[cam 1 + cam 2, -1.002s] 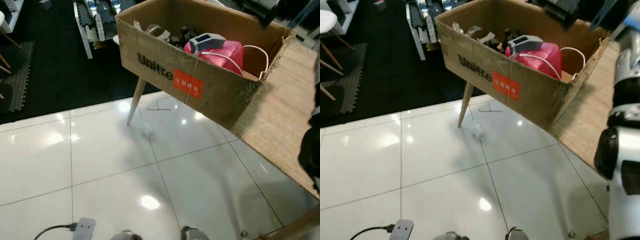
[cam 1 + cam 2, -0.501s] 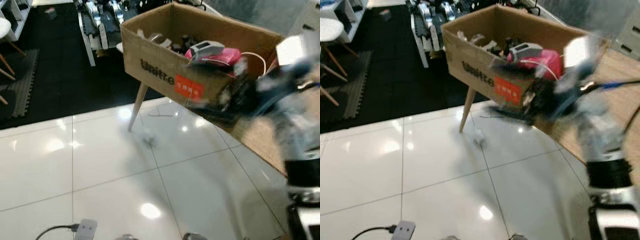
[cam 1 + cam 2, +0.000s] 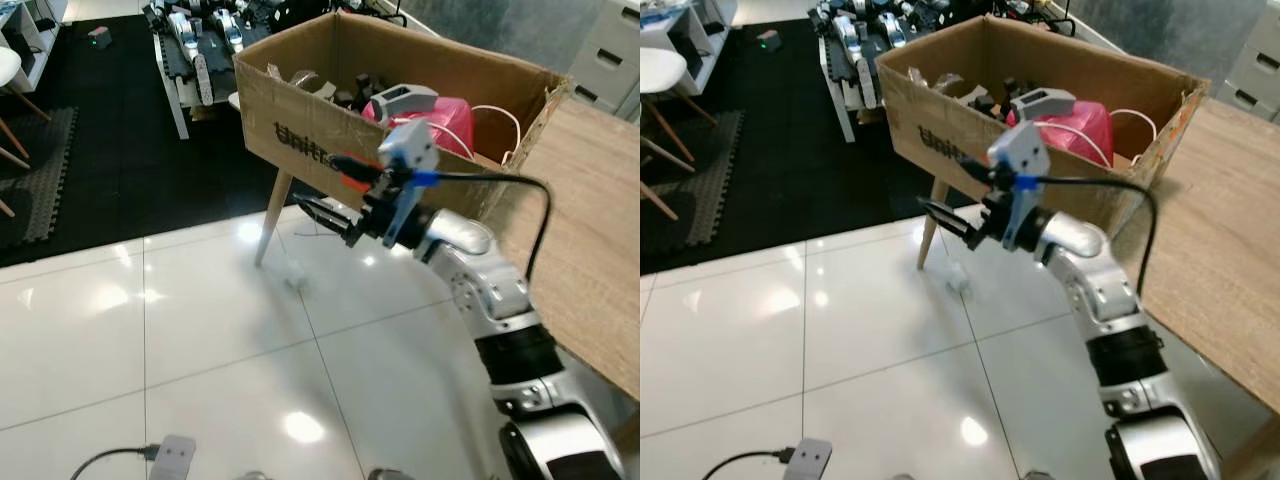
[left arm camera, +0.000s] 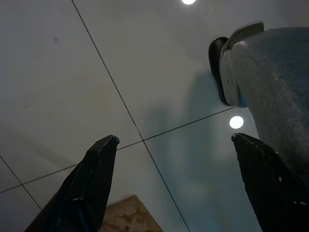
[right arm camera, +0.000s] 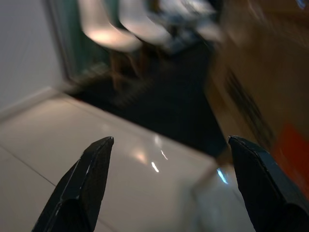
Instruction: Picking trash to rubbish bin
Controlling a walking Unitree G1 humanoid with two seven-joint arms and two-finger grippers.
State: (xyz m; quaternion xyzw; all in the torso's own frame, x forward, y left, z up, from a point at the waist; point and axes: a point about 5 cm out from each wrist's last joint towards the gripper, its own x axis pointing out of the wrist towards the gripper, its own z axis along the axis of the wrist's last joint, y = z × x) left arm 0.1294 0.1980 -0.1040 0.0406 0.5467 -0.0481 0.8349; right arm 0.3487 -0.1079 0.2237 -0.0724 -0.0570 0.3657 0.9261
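White crumpled trash [image 3: 294, 277] sits on the floor tiles [image 3: 200, 330] by the worktop leg [image 3: 271, 212], under the cardboard box [image 3: 330, 150]. Right gripper [image 3: 335, 195] hangs above it, fingers spread, empty. I'd reach forward and tilt down. Left gripper [image 4: 178, 183] idles, spread wide too.

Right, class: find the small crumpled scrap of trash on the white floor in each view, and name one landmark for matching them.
Left eye view: trash beside the table leg.
Right eye view: same scrap, below the right hand.
Both wrist views: I cannot make it out.
Shared landmark: the cardboard box.
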